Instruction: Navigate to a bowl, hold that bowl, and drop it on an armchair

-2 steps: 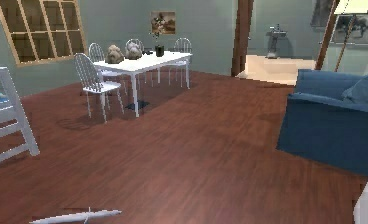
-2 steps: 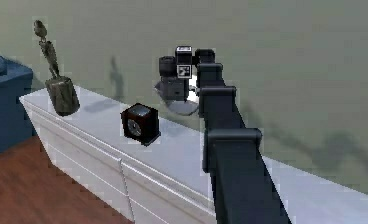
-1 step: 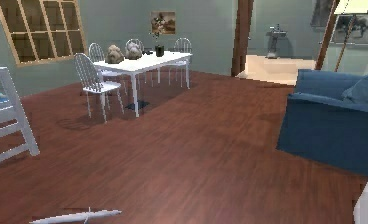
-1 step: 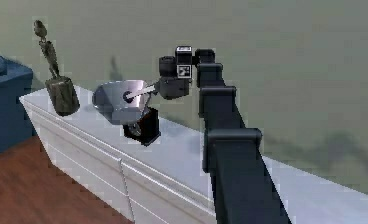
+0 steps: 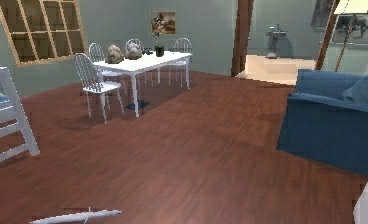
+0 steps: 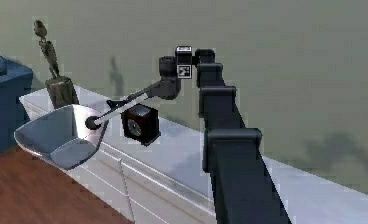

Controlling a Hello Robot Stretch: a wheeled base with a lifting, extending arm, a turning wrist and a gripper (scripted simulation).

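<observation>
The bowl (image 6: pixel 52 142) tilts at the gripper's (image 6: pixel 95 121) fingertips, just left of them over the white cabinet's (image 6: pixel 177 160) near edge; can't tell its grip or whether it holds the bowl, and the blue armchair (image 5: pixel 327 120) is farther left.

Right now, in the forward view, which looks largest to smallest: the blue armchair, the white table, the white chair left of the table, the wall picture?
1. blue armchair, though nearness to the camera enlarges it
2. white table
3. white chair
4. wall picture, smallest and farthest
</observation>
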